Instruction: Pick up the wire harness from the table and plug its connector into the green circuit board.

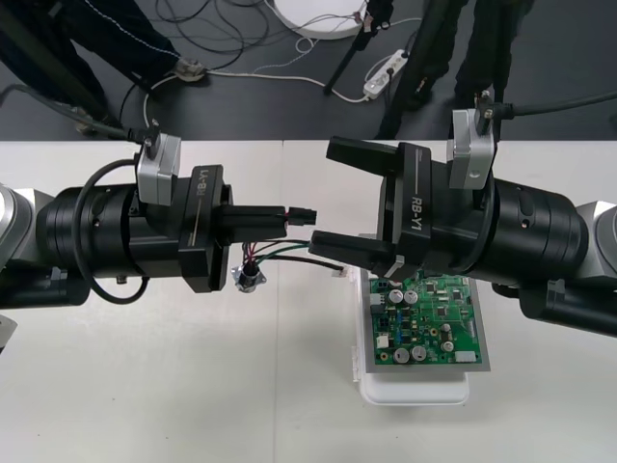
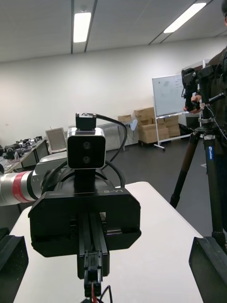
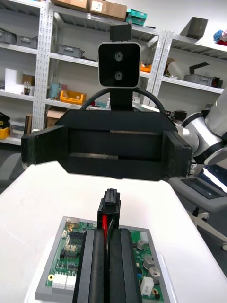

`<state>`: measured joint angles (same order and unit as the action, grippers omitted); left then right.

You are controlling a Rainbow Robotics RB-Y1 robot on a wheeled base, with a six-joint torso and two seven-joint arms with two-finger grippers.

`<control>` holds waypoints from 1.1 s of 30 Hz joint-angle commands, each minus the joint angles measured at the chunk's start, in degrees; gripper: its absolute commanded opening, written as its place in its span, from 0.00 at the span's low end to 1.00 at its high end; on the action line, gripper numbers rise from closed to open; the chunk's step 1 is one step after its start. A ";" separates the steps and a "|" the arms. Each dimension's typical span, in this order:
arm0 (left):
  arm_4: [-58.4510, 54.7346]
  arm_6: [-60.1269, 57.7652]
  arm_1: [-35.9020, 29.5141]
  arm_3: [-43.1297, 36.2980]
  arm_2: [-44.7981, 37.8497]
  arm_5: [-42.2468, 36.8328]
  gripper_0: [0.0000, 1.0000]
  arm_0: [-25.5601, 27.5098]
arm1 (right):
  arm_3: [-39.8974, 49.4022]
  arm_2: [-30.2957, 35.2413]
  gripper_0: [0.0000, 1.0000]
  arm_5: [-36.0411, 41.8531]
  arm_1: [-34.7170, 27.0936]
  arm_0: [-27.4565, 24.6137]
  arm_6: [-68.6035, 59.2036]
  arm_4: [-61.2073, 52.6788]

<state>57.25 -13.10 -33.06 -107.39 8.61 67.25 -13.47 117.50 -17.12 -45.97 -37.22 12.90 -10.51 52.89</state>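
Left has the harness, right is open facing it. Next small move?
Probably back the open right gripper away, leaving the small black plug with the left gripper. The left gripper is shut on the thin-wired harness, plug jutting toward the right's gap; the green circuit board lies on the right's side.

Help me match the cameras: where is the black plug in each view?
Front view: plug pokes from the left gripper, facing the open right gripper.
Left wrist view: plug just past that gripper's shut fingers.
Right wrist view: plug at the left gripper's tip.
Shared landmark: the left gripper.
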 commanded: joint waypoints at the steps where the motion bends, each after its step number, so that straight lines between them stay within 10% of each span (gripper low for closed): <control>1: -0.65 7.39 -2.10 -0.01 0.88 -2.04 0.00 2.40 | 1.15 0.51 1.00 -0.97 -5.05 1.69 -1.97 -1.30; 33: -4.95 39.21 1.68 27.24 6.86 9.39 0.00 0.99 | -10.71 18.61 1.00 -40.70 -19.64 1.42 -6.71 17.07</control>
<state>53.31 23.81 -33.08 -82.70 13.59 72.82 -11.76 106.77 -0.95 -86.01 -53.63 13.04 -14.18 67.14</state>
